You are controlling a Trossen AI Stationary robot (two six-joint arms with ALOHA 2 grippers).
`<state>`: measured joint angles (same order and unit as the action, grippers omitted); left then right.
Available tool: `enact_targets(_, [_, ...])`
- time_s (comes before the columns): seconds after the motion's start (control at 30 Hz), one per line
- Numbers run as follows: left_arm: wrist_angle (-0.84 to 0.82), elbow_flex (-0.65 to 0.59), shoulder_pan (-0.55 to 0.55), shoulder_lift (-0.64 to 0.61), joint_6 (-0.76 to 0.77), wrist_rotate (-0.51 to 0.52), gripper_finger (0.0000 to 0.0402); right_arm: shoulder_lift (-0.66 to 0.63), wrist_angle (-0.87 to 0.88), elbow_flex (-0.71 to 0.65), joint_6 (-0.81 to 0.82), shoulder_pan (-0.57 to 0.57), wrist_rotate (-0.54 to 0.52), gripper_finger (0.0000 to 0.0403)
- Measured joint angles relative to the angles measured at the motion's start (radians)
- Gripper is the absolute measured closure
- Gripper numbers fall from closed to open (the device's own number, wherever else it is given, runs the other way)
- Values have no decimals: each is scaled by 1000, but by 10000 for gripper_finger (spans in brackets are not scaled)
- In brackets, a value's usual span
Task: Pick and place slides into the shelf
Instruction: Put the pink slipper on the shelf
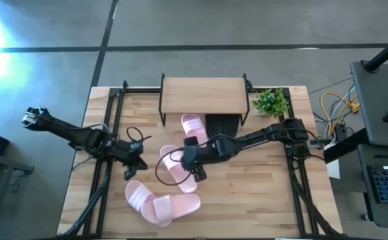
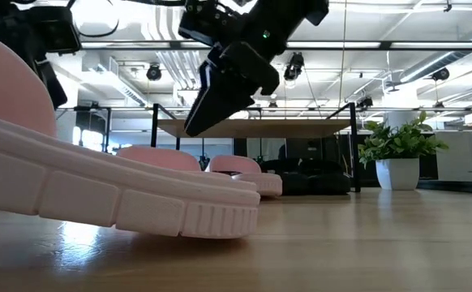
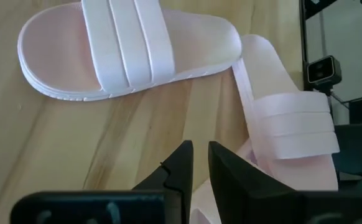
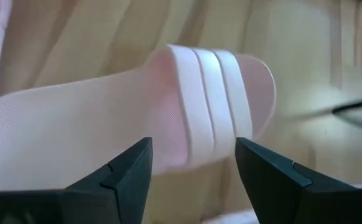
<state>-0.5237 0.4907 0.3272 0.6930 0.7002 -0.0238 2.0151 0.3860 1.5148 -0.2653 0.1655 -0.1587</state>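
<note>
Worktop (image 1: 261, 193): light wood, carries everything.
Shelf (image 1: 203, 95): far edge, centre; black slides (image 1: 222, 125) beneath it.
Pink slides: one (image 1: 193, 127) near the shelf, one (image 1: 178, 168) mid-worktop, a pair (image 1: 161, 203) nearer.
Right gripper (image 1: 195, 168): fingers apart, over the middle slide.
Left gripper (image 1: 133, 167): fingers nearly together, empty, left of it.
Plant (image 1: 270, 103): right of shelf.
</note>
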Motion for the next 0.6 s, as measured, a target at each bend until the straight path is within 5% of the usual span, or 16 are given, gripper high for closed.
enact_targets(0.6, [-26,-3,2,-20,-26,1,366,82,-109,0,-79,13,4,181])
